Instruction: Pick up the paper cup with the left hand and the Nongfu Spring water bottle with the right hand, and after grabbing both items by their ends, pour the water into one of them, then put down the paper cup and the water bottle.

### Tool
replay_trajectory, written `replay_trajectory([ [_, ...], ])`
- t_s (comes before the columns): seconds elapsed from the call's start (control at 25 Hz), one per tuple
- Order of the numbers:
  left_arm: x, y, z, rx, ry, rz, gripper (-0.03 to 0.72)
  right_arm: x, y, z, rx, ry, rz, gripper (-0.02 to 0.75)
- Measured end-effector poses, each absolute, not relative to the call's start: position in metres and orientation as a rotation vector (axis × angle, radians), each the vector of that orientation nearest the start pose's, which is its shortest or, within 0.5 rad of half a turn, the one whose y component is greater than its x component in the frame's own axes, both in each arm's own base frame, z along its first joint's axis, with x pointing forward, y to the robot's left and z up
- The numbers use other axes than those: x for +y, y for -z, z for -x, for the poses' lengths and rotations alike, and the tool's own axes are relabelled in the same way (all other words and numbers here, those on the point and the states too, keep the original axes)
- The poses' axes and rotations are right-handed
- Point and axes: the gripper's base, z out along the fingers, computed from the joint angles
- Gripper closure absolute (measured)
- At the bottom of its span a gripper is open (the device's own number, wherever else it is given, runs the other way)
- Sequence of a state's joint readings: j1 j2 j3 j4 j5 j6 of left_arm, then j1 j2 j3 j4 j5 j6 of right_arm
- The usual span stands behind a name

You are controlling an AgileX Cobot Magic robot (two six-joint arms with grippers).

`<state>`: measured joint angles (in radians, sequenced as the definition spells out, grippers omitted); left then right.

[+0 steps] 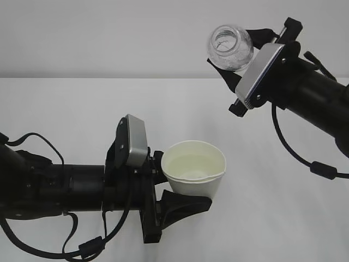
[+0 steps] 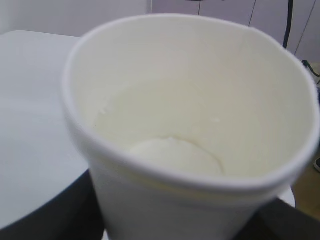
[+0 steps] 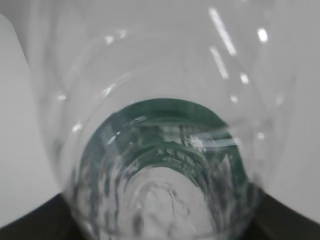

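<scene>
Step in hand, by judgement: pouring is done or nearly so; set both items down next. Lower each one slowly and upright, and release only once its base rests on the table [image 1: 65,109].

The left hand [image 1: 163,183], jaws part open, grips the paper cup [image 1: 194,168] at lower centre; the water [image 2: 165,130] lies shallow inside.

The right hand [image 1: 245,57], part open, holds the Nongfu Spring water bottle [image 1: 230,47] at upper right, tilted, apparently nearly empty.

place: lab-style test bench | evidence: bare white table [image 1: 82,109], plain white wall [image 1: 109,33]
</scene>
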<state>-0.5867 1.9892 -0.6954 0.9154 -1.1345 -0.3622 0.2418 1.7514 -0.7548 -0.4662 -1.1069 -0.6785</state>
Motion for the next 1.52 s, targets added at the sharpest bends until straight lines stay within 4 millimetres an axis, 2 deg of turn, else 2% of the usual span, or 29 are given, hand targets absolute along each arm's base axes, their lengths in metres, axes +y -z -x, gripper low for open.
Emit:
replay_trajectory([
  [0.24, -0.232, -0.121, -0.231, 1.49, 1.046, -1.179, 0.235, 0.113, -0.217, -0.325, 1.08, 0.231, 0.993, 0.3],
  [0.52, -0.232, -0.121, -0.231, 1.491, 1.045, -1.177, 0.235, 0.103, -0.216, -0.328, 1.206, 0.188, 0.818, 0.3],
  [0.92, -0.232, -0.121, -0.231, 1.494, 1.043, -1.174, 0.235, 0.089, -0.201, -0.322, 1.362, 0.162, 0.642, 0.3],
  [1.52, -0.232, -0.121, -0.231, 1.494, 1.043, -1.174, 0.235, 0.075, -0.192, -0.318, 1.479, 0.14, 0.454, 0.3],
])
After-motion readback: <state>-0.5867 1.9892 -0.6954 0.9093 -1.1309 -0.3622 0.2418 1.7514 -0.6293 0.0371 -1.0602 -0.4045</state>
